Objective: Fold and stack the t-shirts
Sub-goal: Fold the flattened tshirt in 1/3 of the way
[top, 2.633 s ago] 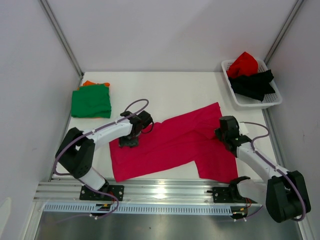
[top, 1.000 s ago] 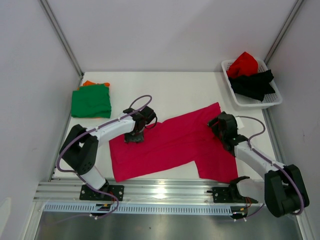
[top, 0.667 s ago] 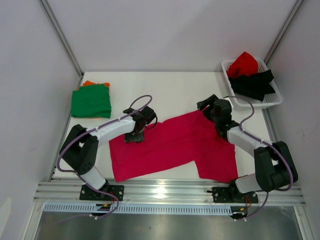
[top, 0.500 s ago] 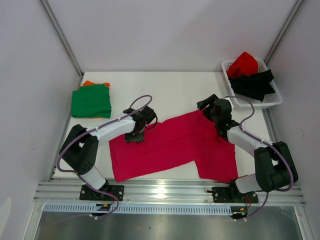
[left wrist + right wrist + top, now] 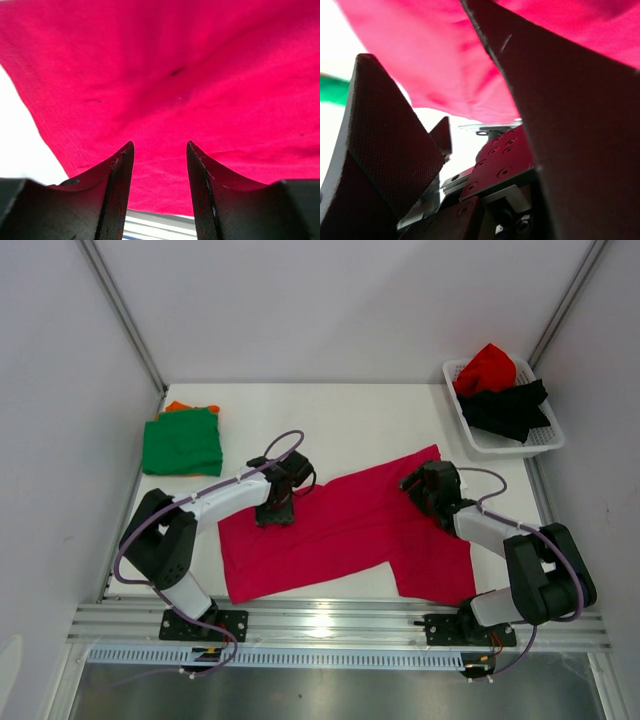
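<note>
At pink shirt (image 5: 335, 530) far-right edge, right pincer (image 5: 410, 484) tips hard to see, wide apart, nothing clamped; left pincer (image 5: 160, 148) points down, half-open, empty.

The 2 arms match: the left arm (image 5: 215, 498) and the right arm (image 5: 492, 530) have smooth white tube-like links; bulky rounded black joint housings (image 5: 160, 545) sit between the links; a thin purple cable (image 5: 283, 440) runs along each arm in loose loops; each arm ends below in a black base (image 5: 205, 625). The left gripper (image 5: 160, 143) has 2 dark matt fingers with curved inner faces and pale scuffs near the tips; the right gripper (image 5: 415, 30) has a dark finger pad (image 5: 390, 145) with a fine cross-hatched texture; behind it, a shiny metal plate (image 5: 495, 172) carries several small round screw heads.
</note>
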Motion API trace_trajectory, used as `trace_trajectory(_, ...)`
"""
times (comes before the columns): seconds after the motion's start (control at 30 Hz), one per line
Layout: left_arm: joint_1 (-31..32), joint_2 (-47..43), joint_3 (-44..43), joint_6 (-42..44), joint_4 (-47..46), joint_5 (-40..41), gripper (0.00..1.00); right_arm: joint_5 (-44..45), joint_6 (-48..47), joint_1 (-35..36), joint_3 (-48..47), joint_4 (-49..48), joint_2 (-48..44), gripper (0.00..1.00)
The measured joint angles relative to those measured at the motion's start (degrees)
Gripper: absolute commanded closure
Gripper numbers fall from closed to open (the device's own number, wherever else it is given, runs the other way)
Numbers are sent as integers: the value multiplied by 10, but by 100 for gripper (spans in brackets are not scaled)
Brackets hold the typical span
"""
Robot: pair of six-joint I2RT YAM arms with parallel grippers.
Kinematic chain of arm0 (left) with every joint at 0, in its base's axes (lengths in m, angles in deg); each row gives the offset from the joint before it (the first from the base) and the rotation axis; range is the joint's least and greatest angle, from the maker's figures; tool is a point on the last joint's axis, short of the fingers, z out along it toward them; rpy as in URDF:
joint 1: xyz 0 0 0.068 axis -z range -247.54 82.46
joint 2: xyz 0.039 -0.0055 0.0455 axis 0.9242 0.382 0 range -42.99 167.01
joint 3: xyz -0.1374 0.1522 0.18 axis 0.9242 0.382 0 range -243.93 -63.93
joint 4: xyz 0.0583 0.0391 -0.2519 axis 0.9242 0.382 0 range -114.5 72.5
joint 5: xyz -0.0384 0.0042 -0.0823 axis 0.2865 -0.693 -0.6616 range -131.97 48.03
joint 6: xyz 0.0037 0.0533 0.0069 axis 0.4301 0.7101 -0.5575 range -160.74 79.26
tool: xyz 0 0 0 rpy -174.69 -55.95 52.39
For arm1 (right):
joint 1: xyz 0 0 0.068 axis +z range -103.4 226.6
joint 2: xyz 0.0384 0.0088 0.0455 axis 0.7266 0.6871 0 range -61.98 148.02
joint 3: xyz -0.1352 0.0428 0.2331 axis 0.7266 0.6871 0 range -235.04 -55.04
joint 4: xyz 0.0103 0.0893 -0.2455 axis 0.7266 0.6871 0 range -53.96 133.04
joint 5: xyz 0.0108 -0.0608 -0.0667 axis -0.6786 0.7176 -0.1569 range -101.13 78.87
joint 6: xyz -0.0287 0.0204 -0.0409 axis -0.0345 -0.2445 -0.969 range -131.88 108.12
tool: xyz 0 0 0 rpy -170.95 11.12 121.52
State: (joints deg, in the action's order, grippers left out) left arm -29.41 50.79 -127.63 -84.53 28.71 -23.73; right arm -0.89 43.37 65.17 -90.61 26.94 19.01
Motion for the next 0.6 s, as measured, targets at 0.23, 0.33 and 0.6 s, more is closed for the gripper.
trace_trajectory(0.23, 0, -8, -5, 3, 0, -22, 50, -2, 27, 3, 53, 14, -6, 33)
trace_trajectory(0.33, 0, -32, -5, 3, 0, -31, 50, -3, 32, 6, 66, 17, -21, 33)
trace_trajectory(0.6, 0, -135, -5, -3, -7, -71, 48, -16, 27, 38, 120, 104, -152, 31)
